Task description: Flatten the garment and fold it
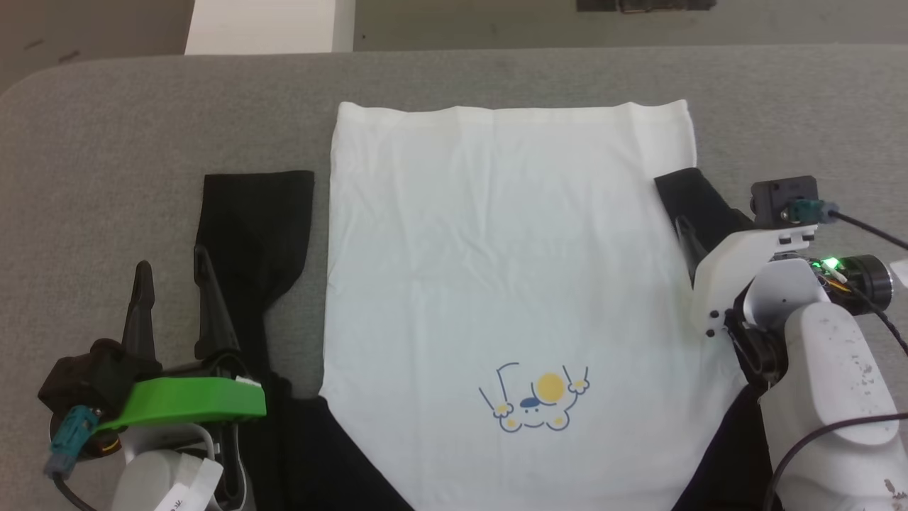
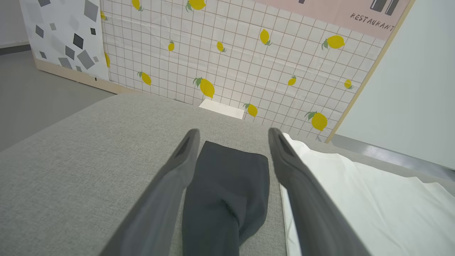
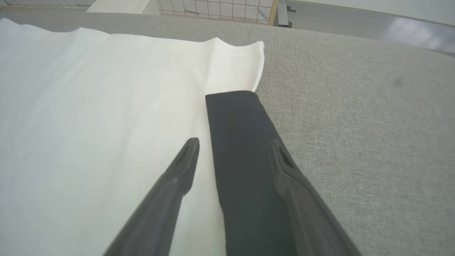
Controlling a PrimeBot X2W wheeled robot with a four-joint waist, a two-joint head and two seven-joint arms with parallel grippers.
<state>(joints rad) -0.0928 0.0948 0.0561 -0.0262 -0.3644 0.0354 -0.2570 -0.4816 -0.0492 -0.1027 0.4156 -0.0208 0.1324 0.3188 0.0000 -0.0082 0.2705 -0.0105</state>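
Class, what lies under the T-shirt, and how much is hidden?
The grey fabric surface shows beside and beyond the garment, so it lies beneath. The part directly under the cloth is covered.

Light was bright, soft and even, with hardly any shadow on the table (image 1: 496, 71). The white of the garment (image 1: 496, 248) was nearly washed out, most in the right wrist view, where glare lay on the floor (image 3: 416, 32) at 1 o'clock. Both wrist views bowed at the edges, and the fingers (image 2: 160, 213) blurred toward 6 o'clock.
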